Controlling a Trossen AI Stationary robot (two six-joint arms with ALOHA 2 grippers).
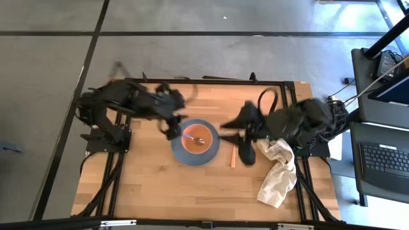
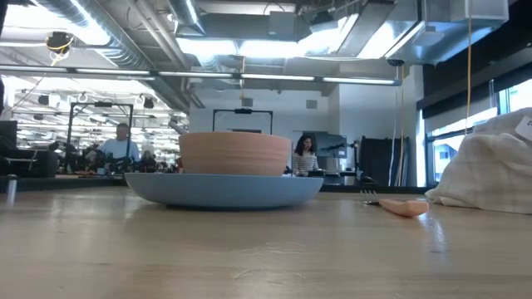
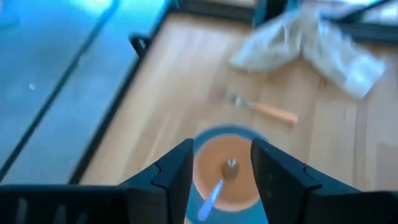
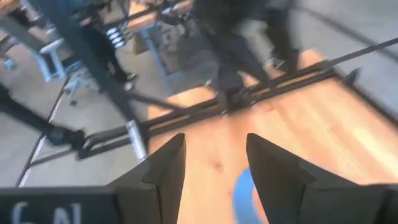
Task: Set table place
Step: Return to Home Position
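1. Table (image 1: 160,191): light wood planks, black frame.
2. Cloth (image 1: 279,174): off-white, crumpled, lying on the near part of the table on the right arm's side.
3. Plate (image 1: 178,152): blue, round, flat on the wood about mid-table.
4. Bowl (image 1: 190,145): orange, smaller, upright in the middle of the plate.
5. Spoon (image 3: 214,190): lies in the bowl, with the metal head at the bowl's middle. The lilac handle slants out over the rim toward the left gripper (image 3: 222,146).
6. Fork (image 1: 232,160): on the wood just beside the plate, between plate and cloth and touching neither. The orange handle is nearer, the tines farther.
7. Left gripper: raised off the table just past the plate's far-left rim, aimed down at the bowl. Fingers moderately spread, holding nothing.
8. Right gripper (image 4: 216,137): raised off the table at the plate's far-right side, near the fork, facing across toward the left arm (image 4: 236,37). Fingers apart by a medium gap, empty.
9. Room behind: open workshop with ceiling lights (image 2: 241,48) and ducts (image 2: 141,33). In the low view, one person (image 2: 122,143) is far back left of the bowl and another (image 2: 304,154) is just right of it.
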